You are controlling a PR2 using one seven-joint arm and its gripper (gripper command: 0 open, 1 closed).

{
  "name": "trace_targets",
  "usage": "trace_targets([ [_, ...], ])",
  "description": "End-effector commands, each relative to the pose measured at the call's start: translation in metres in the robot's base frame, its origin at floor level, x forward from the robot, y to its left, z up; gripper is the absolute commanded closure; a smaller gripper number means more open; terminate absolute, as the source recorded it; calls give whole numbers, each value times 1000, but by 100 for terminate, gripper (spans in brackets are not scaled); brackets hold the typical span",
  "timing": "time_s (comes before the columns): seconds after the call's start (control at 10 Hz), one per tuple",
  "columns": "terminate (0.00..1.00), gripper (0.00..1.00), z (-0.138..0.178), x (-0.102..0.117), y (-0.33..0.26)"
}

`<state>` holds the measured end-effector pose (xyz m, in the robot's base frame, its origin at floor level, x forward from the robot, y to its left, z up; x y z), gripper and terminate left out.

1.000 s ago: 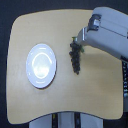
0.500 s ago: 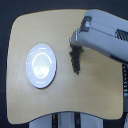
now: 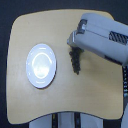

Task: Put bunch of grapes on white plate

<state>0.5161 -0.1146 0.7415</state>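
The bunch of grapes is a narrow dark cluster lying on the table partly under my gripper, right of the table's middle in the exterior view. The gripper looks to be over the top of the bunch, though its fingertips are blurred and partly hidden by the grey arm. The white plate lies flat on the table toward the exterior view's left, with nothing on it. A strip of bare wood separates the plate's rim from the grapes.
The round-cornered wooden table fills most of the view. My bulky grey-and-white arm reaches in from the upper right. Dark floor surrounds the table, and a white stand shows at the bottom edge.
The arm has reached further toward the exterior view's left and come down a little. The grapes stay under the gripper, in the same spot on the table. The plate has not moved.
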Motion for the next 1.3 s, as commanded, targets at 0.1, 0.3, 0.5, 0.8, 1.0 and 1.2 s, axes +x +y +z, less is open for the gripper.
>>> trace_targets([
  [0.1, 0, 0, -31, -4, 20],
  [0.3, 0, 0, -38, -9, 19],
  [0.5, 0, 0, -33, -18, 13],
  [0.8, 0, 100, -23, -18, 11],
  [1.0, 0, 100, -22, -21, 11],
  [1.2, 0, 100, -22, -23, 16],
])
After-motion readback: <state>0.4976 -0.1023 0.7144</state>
